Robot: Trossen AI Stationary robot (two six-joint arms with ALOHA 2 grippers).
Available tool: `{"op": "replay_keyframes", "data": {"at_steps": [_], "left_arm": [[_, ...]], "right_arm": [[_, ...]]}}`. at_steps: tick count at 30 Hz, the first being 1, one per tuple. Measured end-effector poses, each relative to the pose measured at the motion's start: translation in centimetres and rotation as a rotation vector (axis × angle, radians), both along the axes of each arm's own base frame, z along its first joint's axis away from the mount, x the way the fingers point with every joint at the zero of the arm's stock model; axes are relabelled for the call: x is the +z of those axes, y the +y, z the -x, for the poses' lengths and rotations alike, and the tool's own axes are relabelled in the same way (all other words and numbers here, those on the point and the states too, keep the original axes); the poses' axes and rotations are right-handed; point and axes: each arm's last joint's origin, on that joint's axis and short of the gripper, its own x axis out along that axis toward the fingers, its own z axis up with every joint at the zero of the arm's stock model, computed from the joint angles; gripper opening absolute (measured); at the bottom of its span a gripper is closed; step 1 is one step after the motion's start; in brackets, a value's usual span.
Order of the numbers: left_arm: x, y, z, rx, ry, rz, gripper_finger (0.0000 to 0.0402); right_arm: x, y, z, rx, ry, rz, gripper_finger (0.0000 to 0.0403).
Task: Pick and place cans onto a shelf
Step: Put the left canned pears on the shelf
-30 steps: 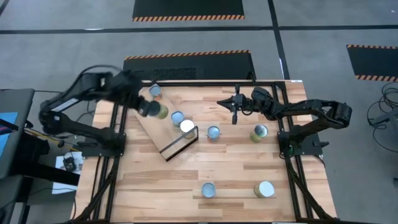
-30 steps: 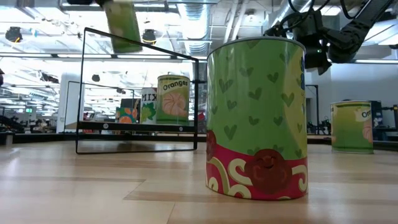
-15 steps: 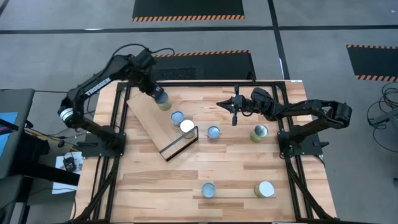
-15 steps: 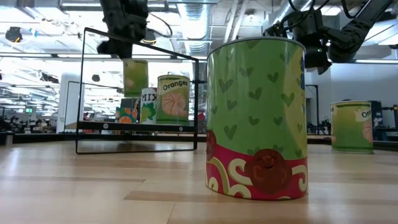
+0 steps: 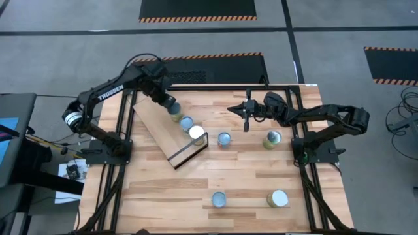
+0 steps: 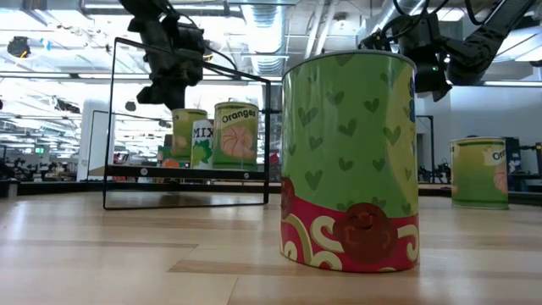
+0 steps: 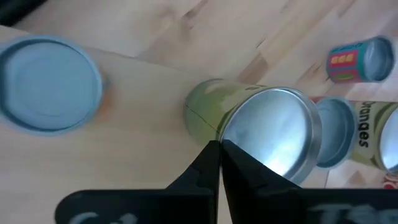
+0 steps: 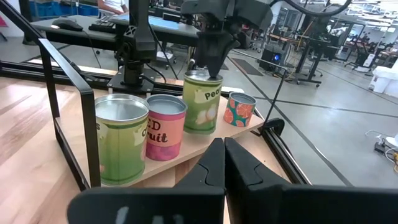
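The shelf [image 5: 157,124] is a pale board lying slantwise at the table's far left, with a black open frame [image 5: 189,151] at its near end. A green can [image 5: 176,113] stands upright on the board next to a pink can [image 8: 165,135] and a taller green can [image 8: 121,146]; an orange-red can [image 8: 239,109] stands behind it. My left gripper [image 5: 170,106] is right above the green can, shut on its top edge. My right gripper [image 5: 230,107] hovers shut and empty over the far middle of the table. My left gripper holds the green can by its top rim [image 7: 225,138], at one side of the round lid. The two fingers are nearly together there and come from above, pointing down. The can stands upright with its bottom [image 8: 202,129] on the shelf board.
Four more cans stand on the bare table: two in the middle right [image 5: 224,138] [image 5: 273,138] and two near the front edge [image 5: 219,200] [image 5: 278,198]. In the low view the nearest can [image 6: 349,161] fills the foreground.
My left gripper has carried the green can from high over the shelf down onto the board, next to the cans standing there. The can stayed upright below the fingers and now stands level with the others.
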Motion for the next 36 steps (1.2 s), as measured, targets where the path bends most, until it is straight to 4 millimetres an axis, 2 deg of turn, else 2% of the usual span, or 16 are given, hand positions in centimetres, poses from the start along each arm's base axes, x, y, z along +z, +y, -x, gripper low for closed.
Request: {"op": "replay_keyframes", "data": {"at_steps": [27,36], "left_arm": [[-0.6,0.3,-0.2,0.044,-0.001,0.026,0.0],[-1.9,0.1,-0.2,0.049,0.004,0.042,0.0]], "right_arm": [[0.0,0.0,0.0,-0.001,-0.001,0.0,0.0012],[0.0,0.0,0.0,-0.001,-0.001,0.0,0.0012]]}}
